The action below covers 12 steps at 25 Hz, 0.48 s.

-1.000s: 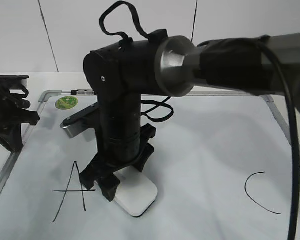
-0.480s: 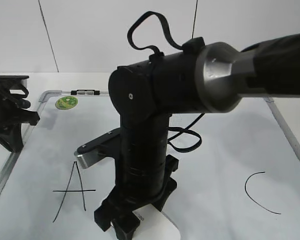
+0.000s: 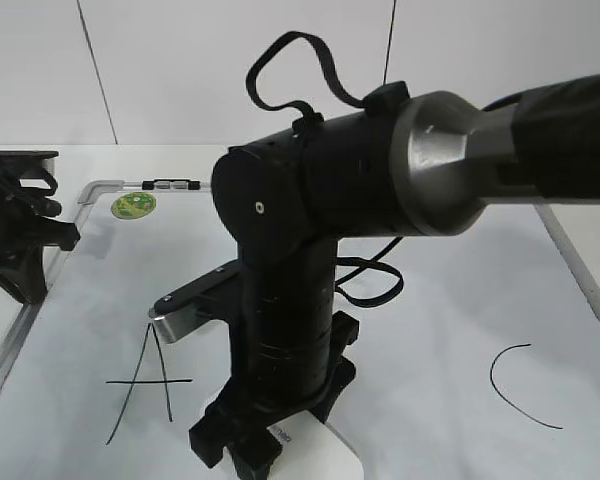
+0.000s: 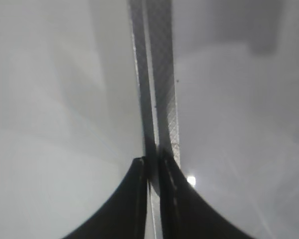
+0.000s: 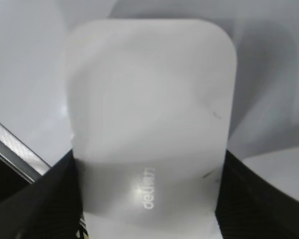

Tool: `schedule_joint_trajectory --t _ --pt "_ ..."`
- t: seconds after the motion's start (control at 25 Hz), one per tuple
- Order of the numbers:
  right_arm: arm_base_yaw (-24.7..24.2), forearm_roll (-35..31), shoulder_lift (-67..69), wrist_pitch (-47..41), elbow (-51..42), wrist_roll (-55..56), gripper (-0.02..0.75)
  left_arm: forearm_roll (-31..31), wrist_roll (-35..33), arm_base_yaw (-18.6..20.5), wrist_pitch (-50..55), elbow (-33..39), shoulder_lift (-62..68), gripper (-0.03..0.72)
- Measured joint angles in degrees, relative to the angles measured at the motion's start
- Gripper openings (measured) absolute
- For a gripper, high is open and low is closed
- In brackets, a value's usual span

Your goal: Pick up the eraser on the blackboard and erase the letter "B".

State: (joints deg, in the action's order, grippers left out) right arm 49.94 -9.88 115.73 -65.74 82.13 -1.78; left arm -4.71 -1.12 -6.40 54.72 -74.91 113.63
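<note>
Exterior view: left hand [image 3: 25, 240] parked at the whiteboard's [image 3: 450, 330] left frame, fingers pressed together on the rail in the left wrist view. "A" [image 3: 145, 385] just left of the right hand [image 3: 255, 445]. Right hand pinches the white eraser [image 5: 149, 124] by its sides, low on the board. "C" [image 3: 520, 385] well right. No "B" seen.

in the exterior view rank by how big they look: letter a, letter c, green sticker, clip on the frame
1. letter A
2. letter C, looks somewhat smaller
3. green sticker
4. clip
Sticker and clip sit farther back, so they may read small.
</note>
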Motion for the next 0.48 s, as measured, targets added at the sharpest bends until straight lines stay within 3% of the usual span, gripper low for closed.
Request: schedule_joint_trajectory --t 0.16,0.48 --pt "-0.39 2.75 0.00 1.35 0.25 2.43 0.552 0.00 0.00 0.00 0.00 0.00 0.00 0.025" --pt "-7.22 6.26 5.47 -0.92 9.73 3.68 0.552 -0.08 0.00 0.00 -0.13 0.00 0.00 0.025"
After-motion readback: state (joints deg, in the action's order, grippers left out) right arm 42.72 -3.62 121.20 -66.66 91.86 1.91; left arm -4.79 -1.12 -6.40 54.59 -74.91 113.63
